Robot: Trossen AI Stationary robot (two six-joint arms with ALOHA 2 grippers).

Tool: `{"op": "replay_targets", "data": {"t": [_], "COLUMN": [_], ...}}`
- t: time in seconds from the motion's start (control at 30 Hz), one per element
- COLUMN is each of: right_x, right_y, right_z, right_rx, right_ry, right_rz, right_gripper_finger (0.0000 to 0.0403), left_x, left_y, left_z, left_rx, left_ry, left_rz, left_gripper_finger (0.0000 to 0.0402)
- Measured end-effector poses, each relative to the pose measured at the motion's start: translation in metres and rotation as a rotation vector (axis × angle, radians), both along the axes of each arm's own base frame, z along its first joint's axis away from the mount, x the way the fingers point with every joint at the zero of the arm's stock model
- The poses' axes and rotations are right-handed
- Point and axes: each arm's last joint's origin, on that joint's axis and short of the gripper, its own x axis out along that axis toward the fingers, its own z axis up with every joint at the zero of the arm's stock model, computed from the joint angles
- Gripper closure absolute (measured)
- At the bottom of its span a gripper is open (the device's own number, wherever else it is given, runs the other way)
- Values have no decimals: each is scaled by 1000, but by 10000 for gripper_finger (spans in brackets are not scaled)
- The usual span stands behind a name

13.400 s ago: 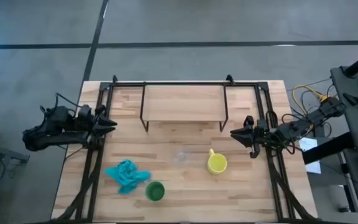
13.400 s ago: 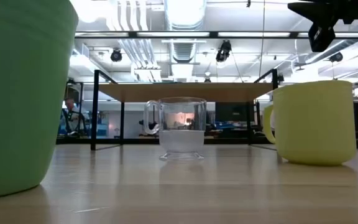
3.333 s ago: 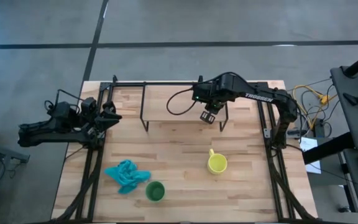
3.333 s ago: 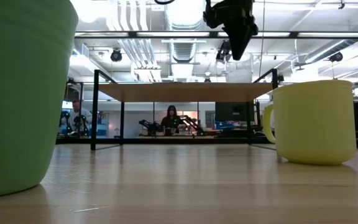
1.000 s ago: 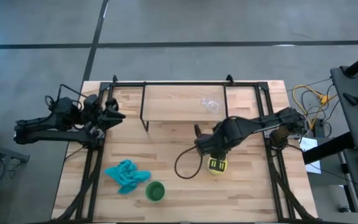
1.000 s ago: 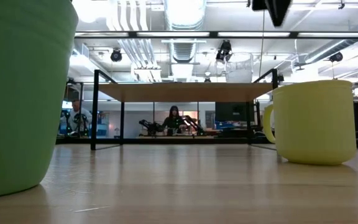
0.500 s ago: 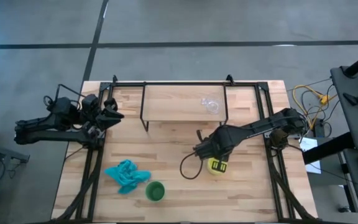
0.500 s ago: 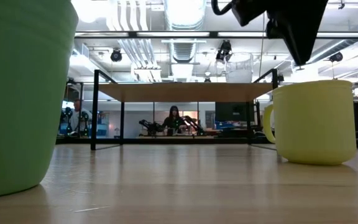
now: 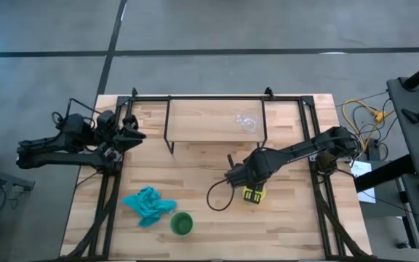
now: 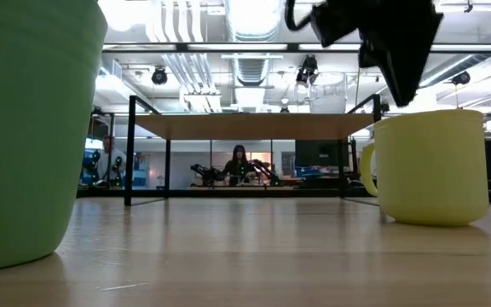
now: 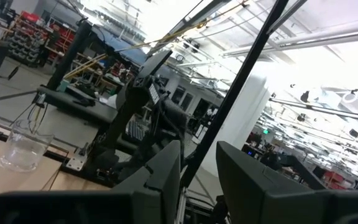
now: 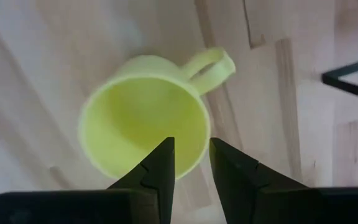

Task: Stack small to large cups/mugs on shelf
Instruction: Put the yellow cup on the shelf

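A: Where does the yellow mug [image 12: 143, 118] lie from the right gripper [image 12: 188, 163]?

B: Directly beneath it, upright on the tabletop [image 9: 195, 175] in front of the shelf [image 9: 213, 120], mouth up, handle pointing toward the shelf. The narrowly parted fingers hang over the rim on the side next to the handle, gripping nothing.

A: And the other arm?

B: The left gripper [image 9: 133, 135] waits at the table's left edge, fingers narrowly apart, well away. The right is far nearer.

A: The mug's look?

B: Pale yellow, empty. The clear glass cup [image 9: 246, 121] sits on the shelf; the green cup [image 9: 181, 223] stands near the front edge.
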Motion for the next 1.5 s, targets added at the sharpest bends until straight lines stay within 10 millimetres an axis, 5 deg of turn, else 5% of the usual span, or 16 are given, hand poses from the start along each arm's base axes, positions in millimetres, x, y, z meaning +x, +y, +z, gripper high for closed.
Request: {"op": "replay_targets", "data": {"t": [0.23,0.67,1.07,1.3,1.5], "right_x": [-7,2,-7,2,19], "right_y": [-4,-5,-8,-5,1], "right_z": [-22,-30,-47,-30,12], "right_rx": [-19,10,-7,35,100], "right_ry": [61,-30,30,-26,-172], "right_rz": [-30,-43,-43,-45,-6], "right_gripper_finger": [307,314,375,392,393], "left_x": [-2,-4,-5,-4,-2], "left_y": [0,-1,-1,-1,-1], "left_z": [1,2,3,2,1], "left_rx": [2,3,1,1,2], "left_ry": [-12,-20,-25,-15,-9], "left_rz": [-4,-7,-7,-8,-13], "left_gripper_finger": [311,311,311,311,311]}}
